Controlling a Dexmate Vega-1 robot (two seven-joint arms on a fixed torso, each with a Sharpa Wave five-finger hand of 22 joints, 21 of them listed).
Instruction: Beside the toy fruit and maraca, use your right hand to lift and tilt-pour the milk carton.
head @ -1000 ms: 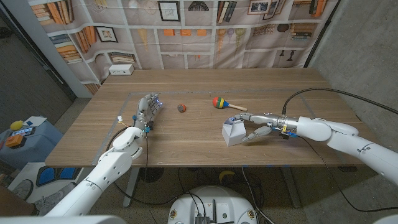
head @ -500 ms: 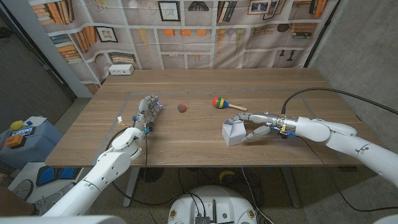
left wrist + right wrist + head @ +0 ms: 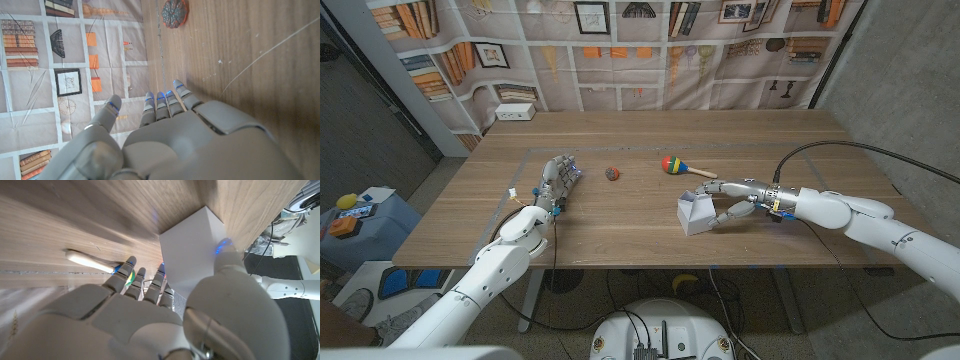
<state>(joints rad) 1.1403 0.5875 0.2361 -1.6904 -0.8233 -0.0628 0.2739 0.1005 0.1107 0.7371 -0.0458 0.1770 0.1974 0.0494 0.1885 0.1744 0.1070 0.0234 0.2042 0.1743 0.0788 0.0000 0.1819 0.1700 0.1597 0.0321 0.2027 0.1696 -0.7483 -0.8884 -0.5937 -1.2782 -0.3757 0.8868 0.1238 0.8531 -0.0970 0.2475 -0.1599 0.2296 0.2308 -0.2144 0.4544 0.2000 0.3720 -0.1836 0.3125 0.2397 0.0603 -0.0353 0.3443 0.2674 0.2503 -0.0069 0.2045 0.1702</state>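
The white milk carton (image 3: 695, 214) (image 3: 192, 250) stands on the wooden table (image 3: 620, 225), right of the middle. My right hand (image 3: 735, 202) (image 3: 150, 315) reaches around it from the right, fingers (image 3: 161, 280) along its far side and thumb (image 3: 225, 280) on its near side; a firm grip is not visible. The striped maraca (image 3: 672, 164) (image 3: 87, 261) lies just beyond the carton. Left of the maraca sits the small reddish toy fruit (image 3: 613, 173) (image 3: 175, 12). My left hand (image 3: 558, 180) (image 3: 170, 135) holds nothing, its fingers straight and pointing at the far edge.
A small white box (image 3: 515, 112) sits at the table's far left corner against the bookshelf backdrop. A black cable (image 3: 820, 150) loops above my right forearm. Bare wood lies between the carton and my left hand.
My right hand's fingers have curled in slightly. The carton, fruit, maraca and left hand have not moved.
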